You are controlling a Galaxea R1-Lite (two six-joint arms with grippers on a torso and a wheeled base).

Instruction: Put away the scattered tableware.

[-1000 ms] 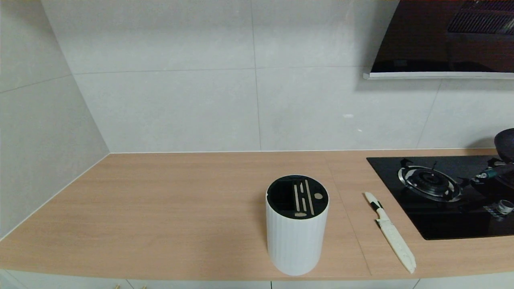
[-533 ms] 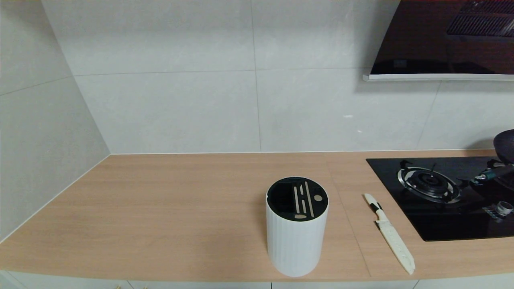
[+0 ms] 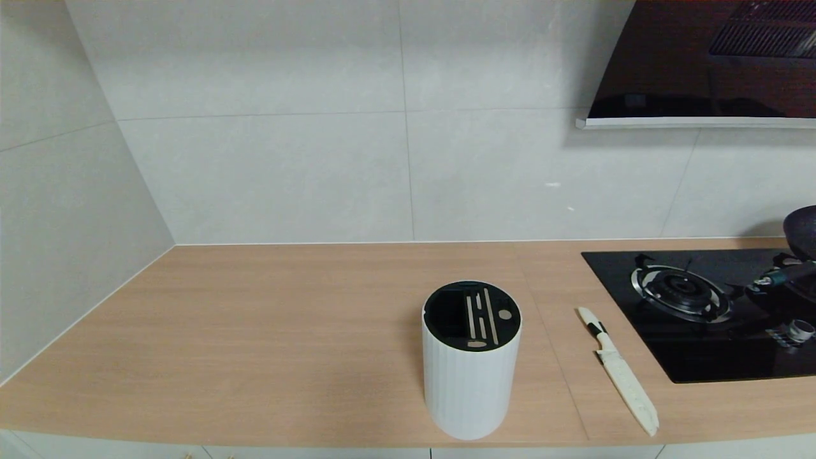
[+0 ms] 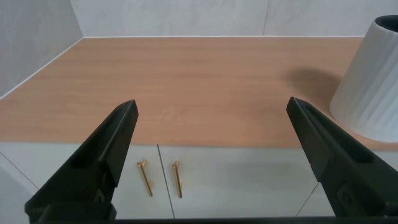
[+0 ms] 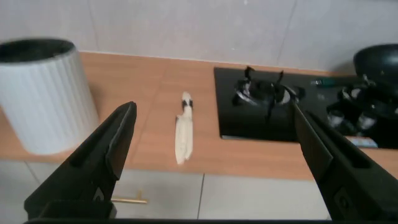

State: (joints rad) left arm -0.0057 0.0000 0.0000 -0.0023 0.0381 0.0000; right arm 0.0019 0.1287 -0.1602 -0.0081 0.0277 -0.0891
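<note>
A white ribbed cylindrical holder (image 3: 472, 360) with a black slotted top stands near the counter's front edge; its side also appears in the left wrist view (image 4: 371, 84) and the right wrist view (image 5: 43, 93). A cream knife (image 3: 617, 368) with a black band on its handle lies flat on the counter between the holder and the stove, blade toward the front edge; the knife (image 5: 184, 126) lies ahead of my right gripper. My left gripper (image 4: 214, 155) hangs open in front of the counter edge, left of the holder. My right gripper (image 5: 214, 155) hangs open in front of the counter edge, nothing between its fingers.
A black gas stove (image 3: 701, 306) with a burner ring fills the counter's right end, with a dark pan (image 3: 802, 231) at its far right. A range hood (image 3: 701, 64) hangs above. Tiled walls close the back and left. Cabinet doors with gold handles (image 4: 160, 178) sit under the counter.
The head view has tilted very slightly; the holder and the knife lie where they were.
</note>
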